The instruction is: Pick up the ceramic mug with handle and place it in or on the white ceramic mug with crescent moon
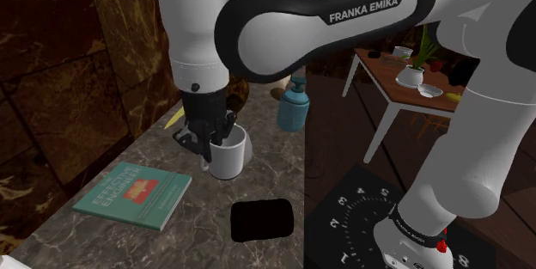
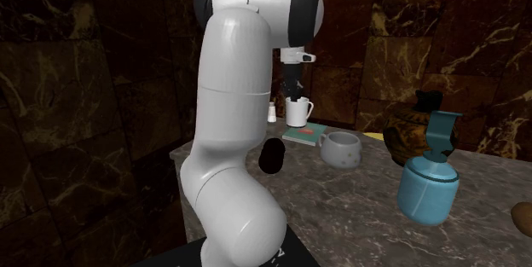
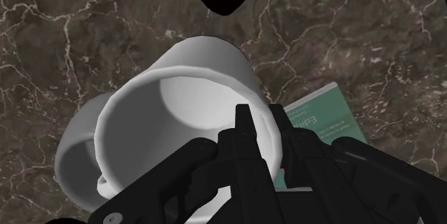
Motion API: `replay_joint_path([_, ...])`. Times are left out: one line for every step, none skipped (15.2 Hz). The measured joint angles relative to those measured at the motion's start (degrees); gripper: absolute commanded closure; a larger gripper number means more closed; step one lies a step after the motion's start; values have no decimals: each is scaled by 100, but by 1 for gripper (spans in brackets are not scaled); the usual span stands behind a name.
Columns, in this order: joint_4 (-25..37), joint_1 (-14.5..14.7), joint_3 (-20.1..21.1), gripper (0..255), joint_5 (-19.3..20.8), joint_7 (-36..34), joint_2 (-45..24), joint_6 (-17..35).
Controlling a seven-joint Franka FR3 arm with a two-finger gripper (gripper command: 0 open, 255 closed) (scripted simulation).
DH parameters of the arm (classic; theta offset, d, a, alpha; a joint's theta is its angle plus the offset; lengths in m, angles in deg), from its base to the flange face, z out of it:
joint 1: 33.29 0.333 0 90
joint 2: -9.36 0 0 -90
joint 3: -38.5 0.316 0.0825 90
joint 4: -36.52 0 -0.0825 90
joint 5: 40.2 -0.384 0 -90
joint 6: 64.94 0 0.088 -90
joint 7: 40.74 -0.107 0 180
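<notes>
My black gripper (image 1: 214,135) is shut on the rim of a plain white mug (image 1: 229,155), one finger inside and one outside. In the second exterior view the gripper (image 2: 296,95) holds this mug (image 2: 298,114) a little above the marble counter (image 2: 358,197), over the far end of a teal book (image 2: 303,136). The wrist view looks into the tilted mug (image 3: 179,101), its handle (image 3: 71,151) on the side away from the fingers (image 3: 244,126). A second, squat pale mug with speckles (image 2: 341,149) stands on the counter between the book and a blue jug.
A blue jug (image 2: 429,187) and a dark brown vase (image 2: 413,129) stand at the counter's end in the second exterior view's right. The teal book (image 1: 133,194) lies near the counter's front. A black blob (image 1: 262,221) sits beside it. Dark marble walls rise behind the counter.
</notes>
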Motion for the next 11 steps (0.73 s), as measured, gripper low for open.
replay_joint_path([87, 10, 2, 255, 12, -5, -22, -70])
replay_joint_path([141, 8, 4, 255, 0, 6, -7, -136])
replay_joint_path([196, 4, 5, 255, -15, 20, 13, -205])
replay_joint_path([287, 8, 7, 255, -15, 25, 9, -292])
replay_joint_path([367, 16, 11, 255, -13, 23, 4, -369])
replay_joint_path([399, 13, 13, 255, -26, 31, 23, -416])
replay_joint_path([437, -12, -7, 255, -18, 79, 10, -440])
replay_joint_path([461, -78, -51, 255, -25, 191, 21, -466])
replay_joint_path([536, -136, -99, 255, -2, 298, -15, -504])
replay_joint_path([604, -181, -139, 255, 21, 386, -54, -535])
replay_joint_path([615, -267, -195, 255, 10, 527, -36, -548])
